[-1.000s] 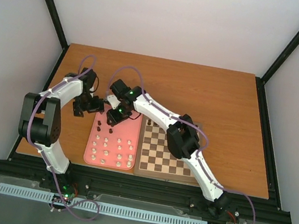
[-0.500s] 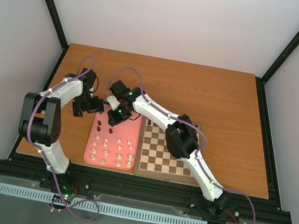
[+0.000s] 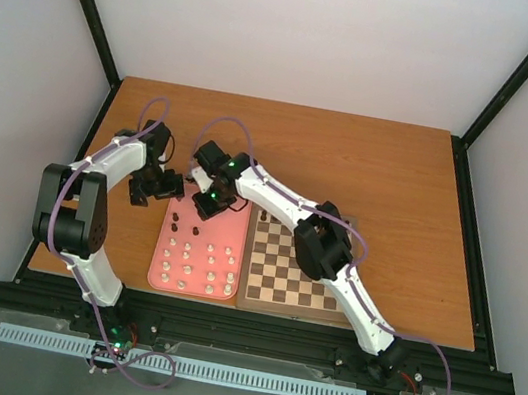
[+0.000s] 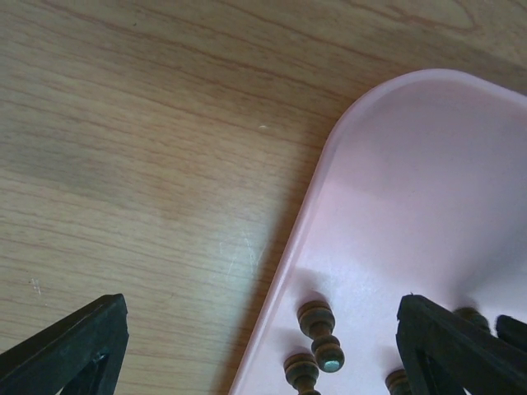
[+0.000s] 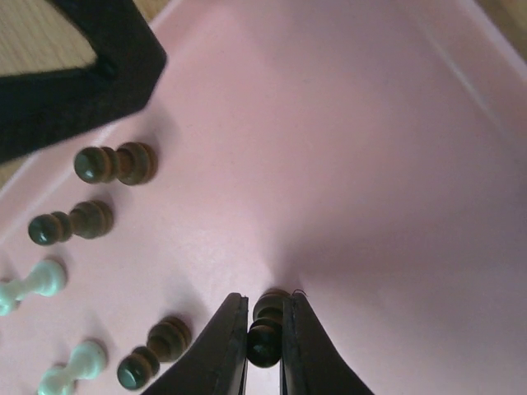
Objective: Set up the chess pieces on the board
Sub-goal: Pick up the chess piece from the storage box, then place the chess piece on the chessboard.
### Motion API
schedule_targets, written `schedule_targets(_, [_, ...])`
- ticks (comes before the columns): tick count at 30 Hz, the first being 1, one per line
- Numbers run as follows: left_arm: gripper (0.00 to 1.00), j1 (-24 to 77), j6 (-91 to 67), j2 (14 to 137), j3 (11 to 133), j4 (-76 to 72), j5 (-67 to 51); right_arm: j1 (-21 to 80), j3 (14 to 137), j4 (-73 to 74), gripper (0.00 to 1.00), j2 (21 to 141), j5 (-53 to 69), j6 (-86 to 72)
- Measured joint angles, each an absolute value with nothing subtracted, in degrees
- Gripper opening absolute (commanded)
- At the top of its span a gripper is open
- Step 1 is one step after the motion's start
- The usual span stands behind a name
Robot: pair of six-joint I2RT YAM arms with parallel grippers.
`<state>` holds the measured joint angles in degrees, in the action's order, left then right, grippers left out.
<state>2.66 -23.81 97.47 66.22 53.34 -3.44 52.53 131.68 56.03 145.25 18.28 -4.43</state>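
Right gripper [image 5: 265,306] is squeezing one dark brown chess piece [image 5: 264,339] between its two fingers, which are almost closed together. This piece is sitting at the far end of the pink tray [image 5: 370,164]. The fingers are hiding its sides, so only its round top and part of its body are showing. I cannot tell whether it is touching the tray.

Other dark pieces [image 5: 115,163] and cream-white pieces [image 5: 29,284] are standing on the tray near it. Some are being cut off by the edge of the right wrist view.

Over the tray's far left corner, the left gripper [image 4: 262,350] is hanging wide open and holding nothing. Only the tips of its fingers are showing in its own view.

Just beside the tray's right side, the board [image 3: 280,283] is lying flat. The right arm [image 3: 322,243] is covering part of it. From above, a dark piece is showing on one of its squares.
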Motion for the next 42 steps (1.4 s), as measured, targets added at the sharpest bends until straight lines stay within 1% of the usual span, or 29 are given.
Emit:
schedule_targets(6, [1.00,2.7,-23.8,97.3,66.2,53.3,-3.4,52.4,129.8,57.7,0.05,141.1,14.3,-3.4])
schedule_targets(12, [1.00,2.7,-23.8,97.1,66.2,53.3,-3.4,52.4,125.0,58.3,0.05,129.7,12.1,-2.7])
schedule_targets(15, [1.00,2.7,-23.8,97.1,66.2,53.3,-3.4,52.2,116.5,58.2,0.06,121.0,10.4,-2.7])
schedule_targets(19, [1.00,2.7,-23.8,97.1,66.2,53.3,-3.4,51.0,101.8,57.3,0.06,110.0,8.7,-3.8])
schedule_targets(23, [1.00,2.7,-23.8,97.1,66.2,53.3,-3.5,47.0,89.8,57.0,0.06,103.0,7.2,-5.3])
schedule_targets(31, [1.00,2.7,-23.8,97.1,66.3,53.3,-4.0,40.3,77.3,54.7,0.06,97.3,3.6,-7.0])
schedule_targets(42, [1.00,2.7,-23.7,97.2,66.9,53.3,-4.3,38.6,71.8,48.3,0.07,97.3,1.9,-8.1])
